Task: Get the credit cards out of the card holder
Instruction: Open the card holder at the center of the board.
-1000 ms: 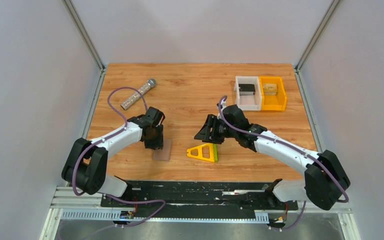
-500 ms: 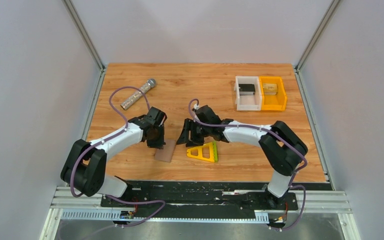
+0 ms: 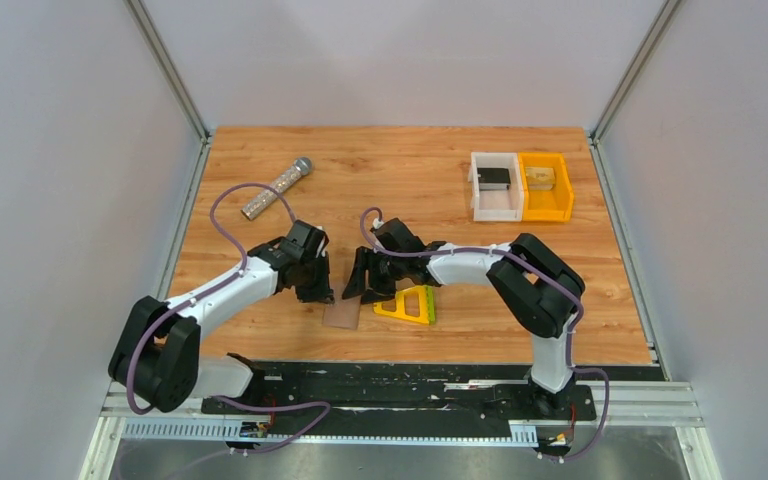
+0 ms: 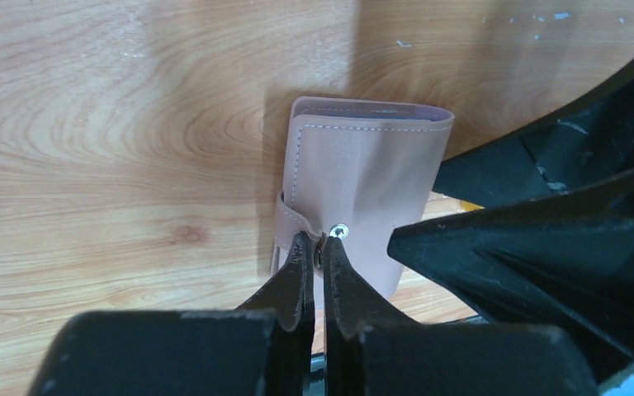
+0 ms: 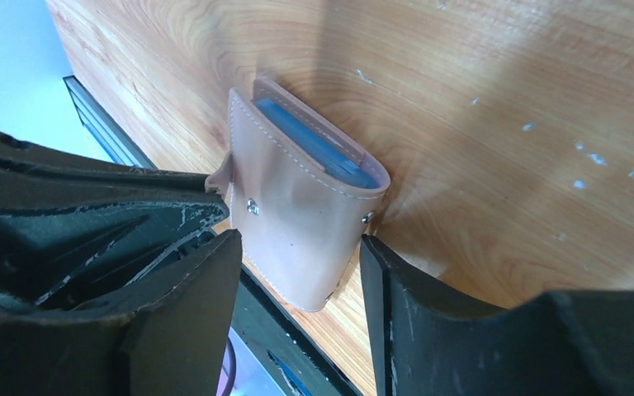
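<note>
The card holder (image 3: 341,316) is a folded pinkish-brown wallet near the table's front, between my two grippers. My left gripper (image 4: 320,245) is shut on the snap strap at the side of the card holder (image 4: 371,181). My right gripper (image 5: 299,247) is open, one finger on each side of the card holder (image 5: 297,223) with no clear gap on either side. A blue layer (image 5: 318,144) shows inside the fold's far end. The credit cards are hidden. From above, the left gripper (image 3: 320,292) and right gripper (image 3: 358,290) nearly meet over the holder.
A yellow-and-green triangular frame (image 3: 408,305) lies just right of the holder, under the right arm. A silver cylinder (image 3: 278,187) lies at the back left. A white bin (image 3: 496,187) and an orange bin (image 3: 546,187) stand at the back right. The black rail (image 3: 400,375) runs along the near edge.
My left gripper has shut on the holder's strap. The right arm swung left from beside the triangular frame until its open fingers flank the holder. The holder shifted slightly right and toward the front.
</note>
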`<control>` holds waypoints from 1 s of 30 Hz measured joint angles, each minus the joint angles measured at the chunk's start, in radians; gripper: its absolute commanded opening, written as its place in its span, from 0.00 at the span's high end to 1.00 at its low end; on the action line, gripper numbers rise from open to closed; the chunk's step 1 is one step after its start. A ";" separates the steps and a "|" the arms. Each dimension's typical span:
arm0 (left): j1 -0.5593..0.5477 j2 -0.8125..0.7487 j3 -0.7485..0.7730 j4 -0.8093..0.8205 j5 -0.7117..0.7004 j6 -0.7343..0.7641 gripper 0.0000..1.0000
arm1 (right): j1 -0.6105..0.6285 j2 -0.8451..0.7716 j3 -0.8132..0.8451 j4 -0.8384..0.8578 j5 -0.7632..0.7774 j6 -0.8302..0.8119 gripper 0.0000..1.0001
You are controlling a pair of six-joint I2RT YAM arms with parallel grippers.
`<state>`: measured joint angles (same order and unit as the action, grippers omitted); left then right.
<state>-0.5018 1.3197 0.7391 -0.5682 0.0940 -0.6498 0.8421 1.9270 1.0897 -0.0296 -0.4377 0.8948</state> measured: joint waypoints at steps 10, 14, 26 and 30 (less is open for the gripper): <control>0.000 -0.067 -0.019 0.026 0.034 -0.023 1.00 | -0.001 0.024 0.000 0.014 -0.005 0.005 0.62; 0.000 -0.073 -0.019 0.012 0.013 -0.026 1.00 | -0.003 0.043 0.014 0.010 0.002 -0.013 0.76; 0.133 -0.074 -0.021 -0.019 0.010 -0.030 1.00 | -0.032 0.067 0.110 -0.080 0.073 -0.166 0.71; 0.187 -0.084 -0.044 -0.007 0.048 -0.031 1.00 | -0.034 0.068 0.146 -0.118 0.106 -0.211 0.57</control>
<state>-0.3149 1.2358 0.6949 -0.5751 0.1425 -0.6807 0.8078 1.9945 1.2358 -0.1478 -0.3321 0.6838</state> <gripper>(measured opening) 0.028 0.342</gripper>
